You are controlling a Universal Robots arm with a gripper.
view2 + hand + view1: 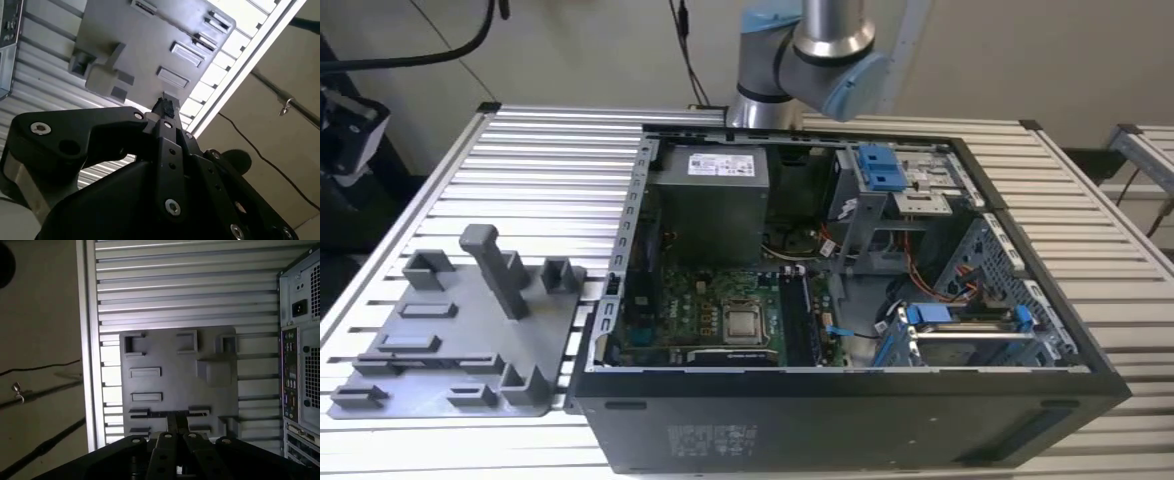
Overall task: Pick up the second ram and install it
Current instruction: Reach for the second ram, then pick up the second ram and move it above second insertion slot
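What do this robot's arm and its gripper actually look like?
In the exterior view the arm is a silver metal tube with rounded joints capped in pale blue-grey. In both wrist views the gripper is matt black, built of flat, angular linkage plates joined by round silver screw heads, and it sits on a silvery metal base.

Silver arm [834,25] with pale blue joint caps; matte black gripper [165,108] studded with silver screws.
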